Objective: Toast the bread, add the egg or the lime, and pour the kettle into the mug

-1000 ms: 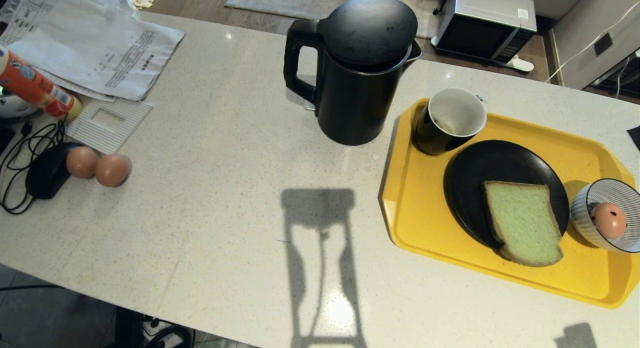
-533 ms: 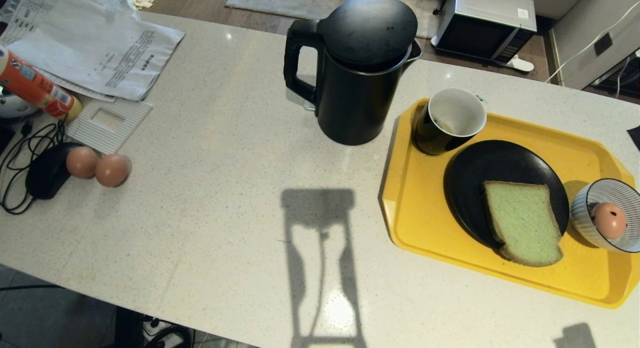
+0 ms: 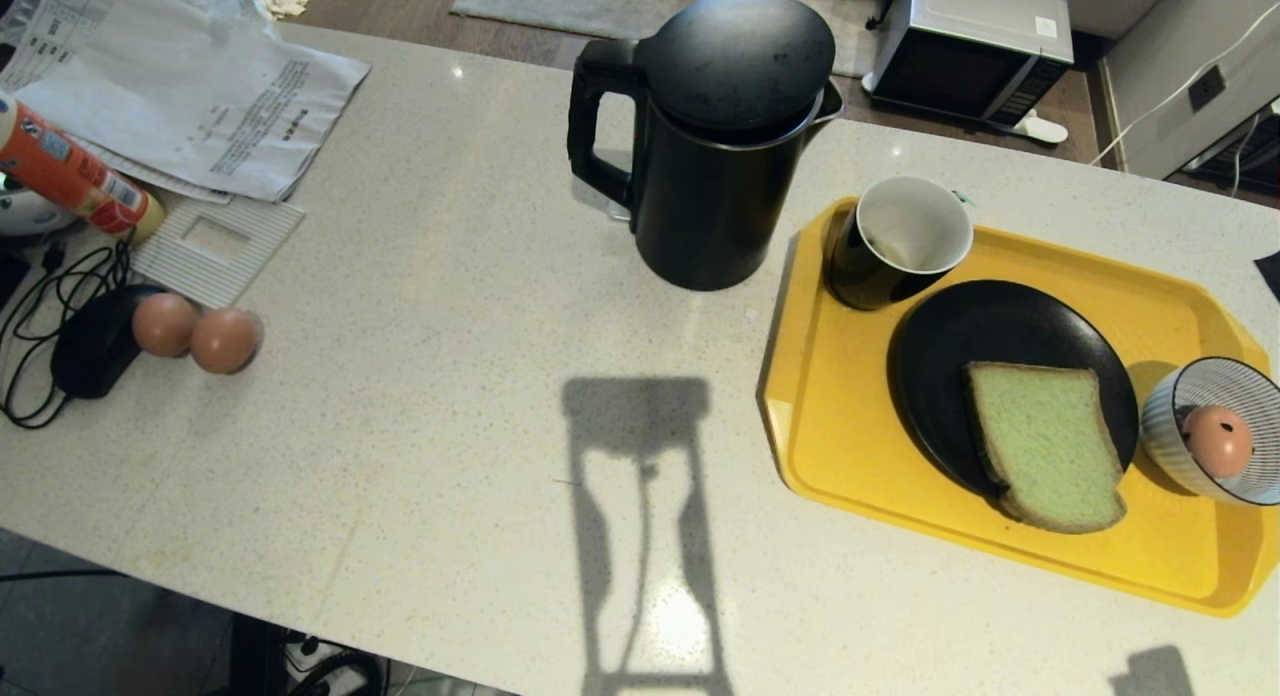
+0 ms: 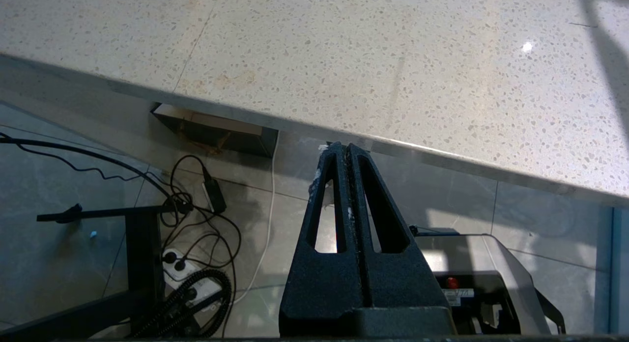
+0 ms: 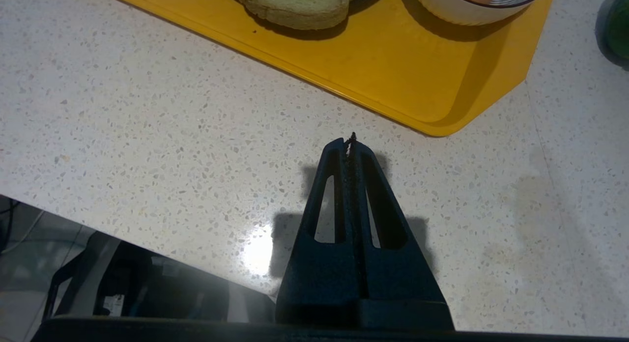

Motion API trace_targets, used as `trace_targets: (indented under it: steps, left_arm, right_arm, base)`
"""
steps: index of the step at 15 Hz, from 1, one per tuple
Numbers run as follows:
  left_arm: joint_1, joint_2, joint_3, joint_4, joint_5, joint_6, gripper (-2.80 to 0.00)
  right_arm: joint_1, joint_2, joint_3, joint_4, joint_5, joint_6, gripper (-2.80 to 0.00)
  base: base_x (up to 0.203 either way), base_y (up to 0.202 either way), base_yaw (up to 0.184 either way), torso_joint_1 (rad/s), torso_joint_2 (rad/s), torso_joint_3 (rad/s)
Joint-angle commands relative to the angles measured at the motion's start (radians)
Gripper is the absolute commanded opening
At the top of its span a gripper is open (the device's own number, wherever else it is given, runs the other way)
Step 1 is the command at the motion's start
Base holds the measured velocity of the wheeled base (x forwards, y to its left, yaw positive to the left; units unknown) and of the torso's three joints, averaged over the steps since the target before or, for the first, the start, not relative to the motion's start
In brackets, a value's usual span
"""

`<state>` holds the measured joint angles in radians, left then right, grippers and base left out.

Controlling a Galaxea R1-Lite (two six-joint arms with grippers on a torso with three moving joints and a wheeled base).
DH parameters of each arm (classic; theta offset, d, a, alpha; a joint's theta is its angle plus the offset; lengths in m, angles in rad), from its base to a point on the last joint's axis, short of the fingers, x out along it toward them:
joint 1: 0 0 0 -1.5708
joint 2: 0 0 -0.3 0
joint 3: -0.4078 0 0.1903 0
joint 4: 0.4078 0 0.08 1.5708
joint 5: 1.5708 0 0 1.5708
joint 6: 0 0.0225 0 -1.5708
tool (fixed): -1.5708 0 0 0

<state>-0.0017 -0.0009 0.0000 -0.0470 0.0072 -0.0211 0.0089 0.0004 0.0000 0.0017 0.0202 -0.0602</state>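
— Yellow tray [image 3: 850, 446] on the speckled counter [image 3: 450, 426]: what do you see on it from the head view?

— At its 10 o'clock corner stands the mug [image 3: 895, 241], black outside and white inside. In the middle is a black plate [image 3: 960, 346], and the bread [image 3: 1045, 446] lies on the plate's 5 o'clock side. At the tray's 3 o'clock edge is a striped bowl [image 3: 1165, 416] with the egg [image 3: 1217, 439] inside.

— And the kettle [image 3: 705, 136]?

— It stands on the counter just beside the tray, at 10 o'clock from the mug, with the handle toward 9 o'clock. Far at 9 o'clock, two other eggs [image 3: 195, 333] lie beside a black mouse [image 3: 90, 351], near some papers [image 3: 190, 96].

— Left wrist view?

— The left gripper [image 4: 348, 146] has its fingers pressed together, holding nothing, just past the counter edge, above the floor and cables.

— Right wrist view?

— The right gripper [image 5: 350, 139] is also closed and empty, over the bare counter near the tray corner. A dark green round thing, perhaps the lime [image 5: 620, 30], shows at the picture's edge, off the tray.
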Motion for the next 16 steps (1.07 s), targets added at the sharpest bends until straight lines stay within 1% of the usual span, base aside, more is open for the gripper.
trace_targets:
  steps: [1,16]
  left_arm:
    - [0.000,-0.001,0.015,-0.001,0.001,0.000,-2.80]
    - [0.000,-0.001,0.015,-0.001,0.001,0.000,-2.80]
  right_arm:
    - [0.000,0.002,0.001,-0.002,0.001,0.003,-2.80]
    - [0.000,0.001,0.002,-0.002,0.001,0.003,-2.80]
  base:
    - [0.000,0.000,0.000,0.000,0.00,0.000]
    - [0.000,0.000,0.000,0.000,0.00,0.000]
